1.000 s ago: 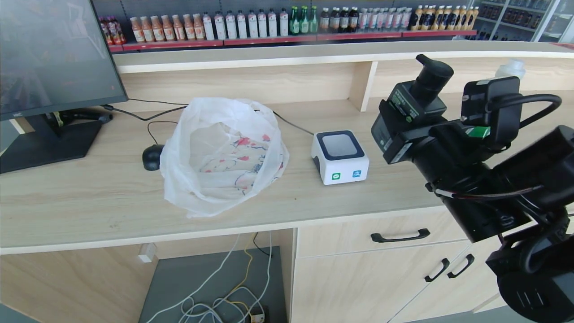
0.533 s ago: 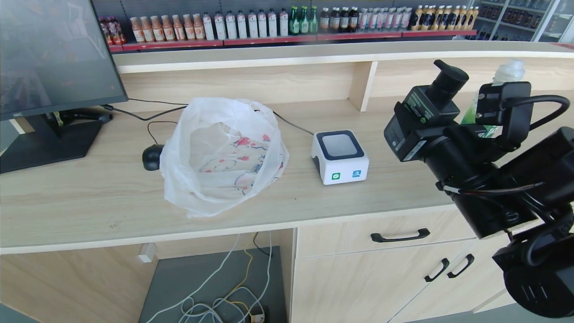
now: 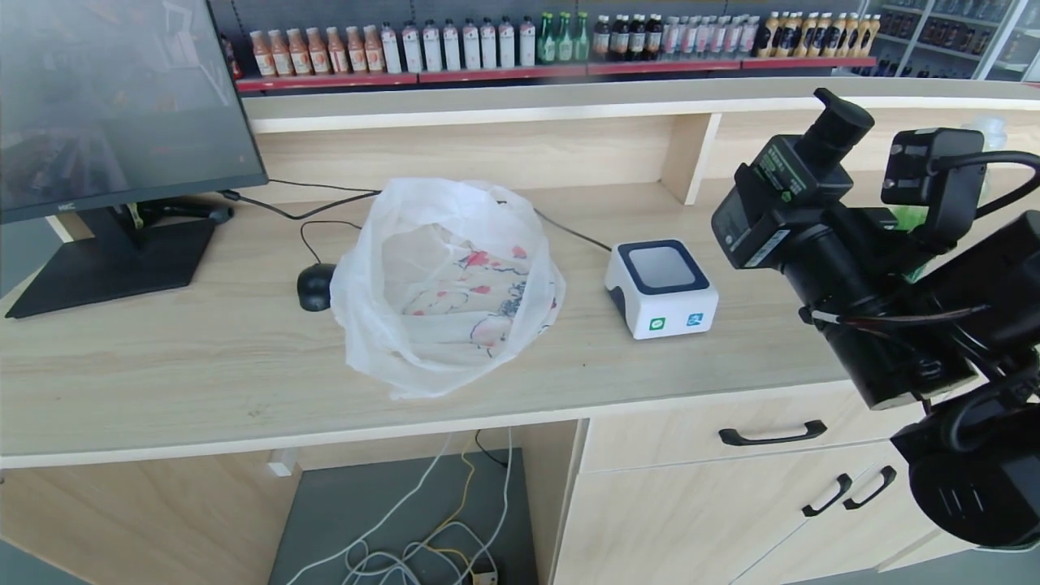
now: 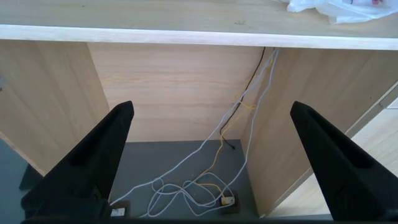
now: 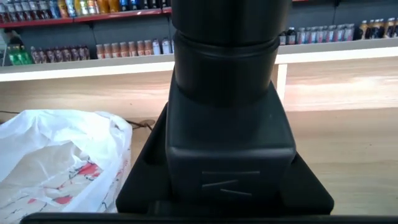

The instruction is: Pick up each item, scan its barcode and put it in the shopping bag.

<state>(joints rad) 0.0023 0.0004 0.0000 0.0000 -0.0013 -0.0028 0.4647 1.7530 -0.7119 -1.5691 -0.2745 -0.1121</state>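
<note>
While the left gripper [image 4: 208, 162] hangs below the front edge of the desk [image 3: 203, 366], its fingers [image 4: 87, 162] are spread wide with nothing between them. Beyond it, white and yellow cables [image 4: 205, 180] lie on the grey floor of the recess under the desk.

1. Shopping bag [image 3: 451, 284]: white, translucent, standing open on the desk near its middle. Red and blue print shows through its wall. Whether the print belongs to the bag or to something inside cannot be told.
2. Scanner [image 3: 662, 288]: a small white cube with a dark window on top. It is on the desk on the robot's right of the bag, near it but apart, and a cable runs from behind it toward the back of the desk.
3. Right gripper [image 3: 772, 211]: raised above the right end of the desk, beyond the scanner. It is partly closed, holding a black bottle with a pump top.
4. Bottle [image 3: 987, 134]: clear with a green label, mostly hidden behind the right arm. It is not held but stands on the desk.

A black mouse [image 3: 315, 286] sits just beside the bag on the robot's left. A monitor [image 3: 122, 97] stands at the far left of the desk. Rows of drinks fill a red shelf [image 3: 528, 69] behind the desk.
</note>
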